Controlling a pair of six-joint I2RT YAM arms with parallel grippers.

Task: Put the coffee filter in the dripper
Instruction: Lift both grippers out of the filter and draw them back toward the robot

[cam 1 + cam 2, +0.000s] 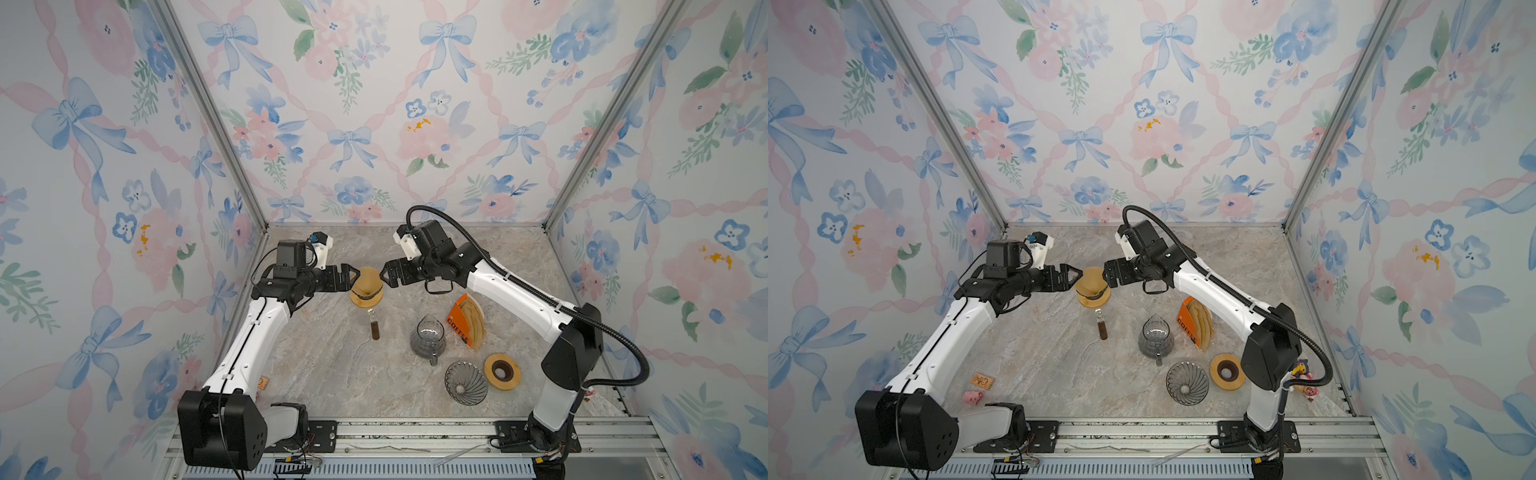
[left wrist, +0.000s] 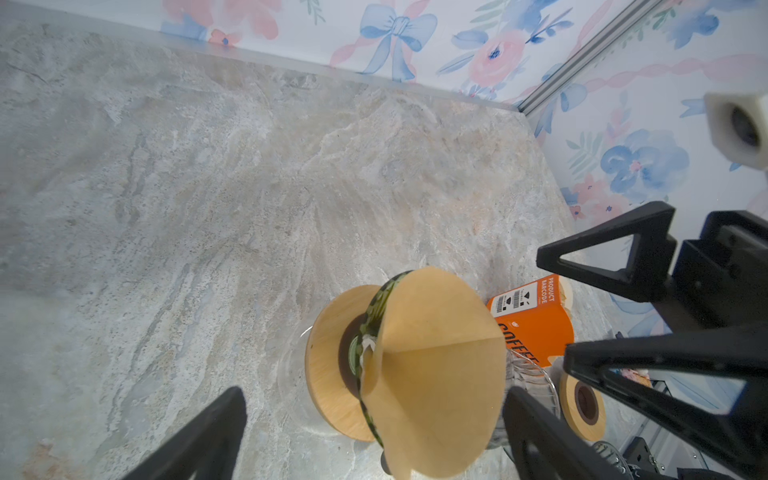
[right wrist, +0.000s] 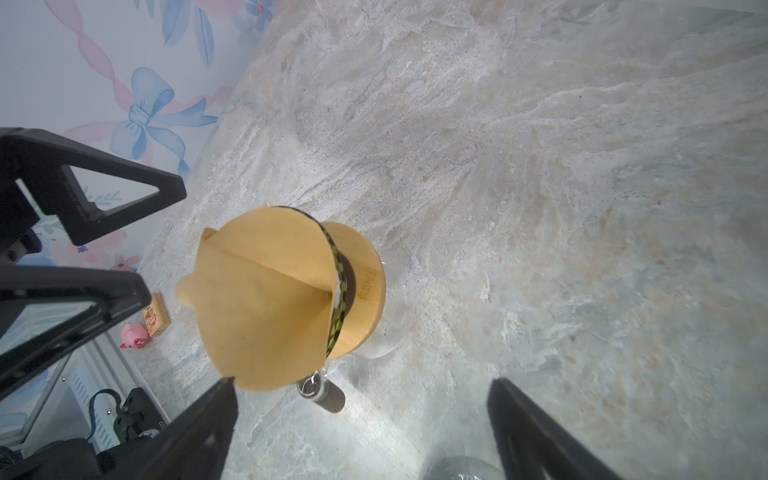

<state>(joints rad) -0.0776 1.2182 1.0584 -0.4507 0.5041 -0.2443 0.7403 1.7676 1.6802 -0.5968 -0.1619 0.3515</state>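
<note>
The tan paper coffee filter (image 1: 368,277) (image 1: 1093,277) stands in the green-patterned dripper (image 2: 376,307) (image 3: 338,266), and most of it rises above the rim. The dripper sits in a wooden collar (image 1: 366,301) on a glass carafe with a brown handle (image 1: 375,329). My left gripper (image 1: 355,280) (image 1: 1077,279) is open just left of the filter. In its wrist view the filter (image 2: 436,365) lies between the spread fingers (image 2: 224,428), untouched. My right gripper (image 1: 385,277) (image 1: 1106,277) is open just right of it. One of its fingertips (image 3: 220,399) sits close to the filter's (image 3: 266,303) edge.
To the right are an orange coffee-filter box (image 1: 459,322), a glass server (image 1: 428,336), a second clear ribbed dripper (image 1: 466,382) and a loose wooden ring (image 1: 503,371). A pink pig toy (image 1: 971,397) and a small orange block (image 1: 983,379) lie front left. The back wall is close.
</note>
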